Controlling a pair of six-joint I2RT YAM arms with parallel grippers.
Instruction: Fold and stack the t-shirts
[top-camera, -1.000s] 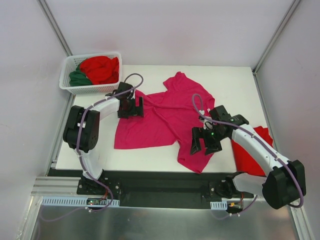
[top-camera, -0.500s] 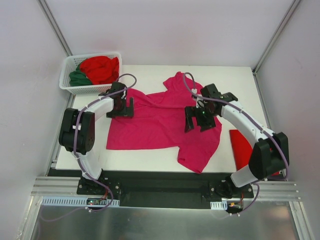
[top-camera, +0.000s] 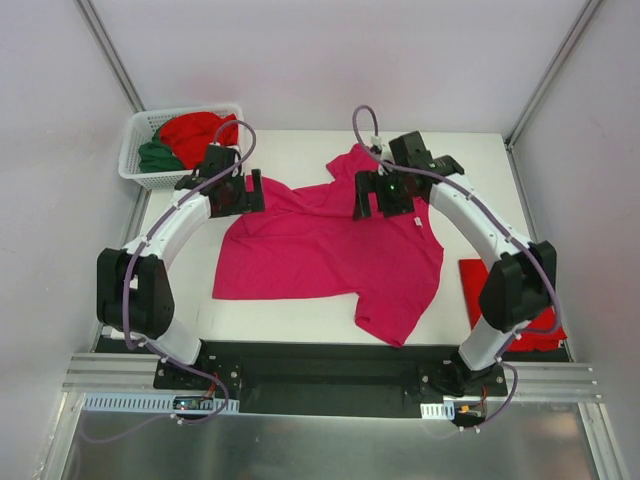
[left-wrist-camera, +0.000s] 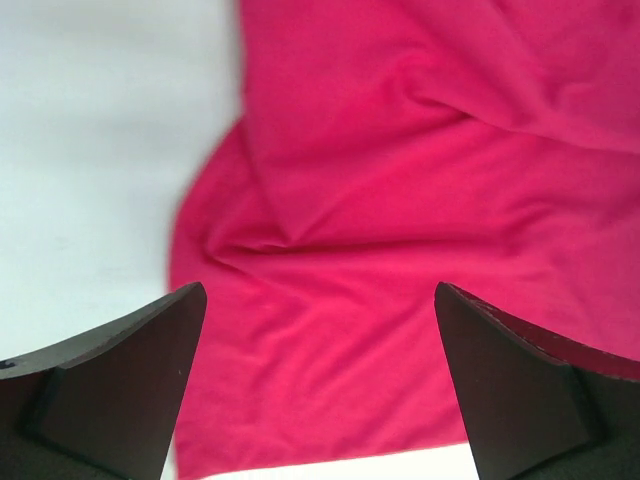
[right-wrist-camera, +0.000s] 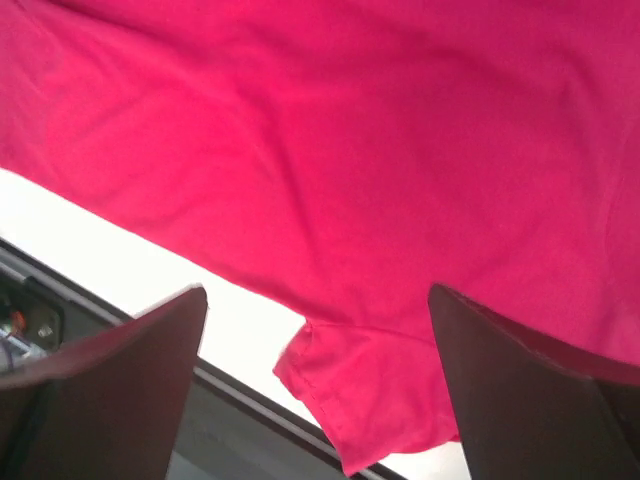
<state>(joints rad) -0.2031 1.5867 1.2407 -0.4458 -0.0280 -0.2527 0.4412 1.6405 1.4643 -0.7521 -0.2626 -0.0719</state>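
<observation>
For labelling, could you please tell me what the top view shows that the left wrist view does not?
Top only: the basket holding red shirts and a green shirt, a lone red shirt at right, the right gripper. Left wrist only: fine creases close up. Both: the pink shirt, the table, the open left gripper.

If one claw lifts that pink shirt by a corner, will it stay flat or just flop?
Probably flops: the pink shirt lies in soft wrinkles. Likely light, being thin cloth. Pushed, it would probably bunch up rather than slide flat across the table.
</observation>
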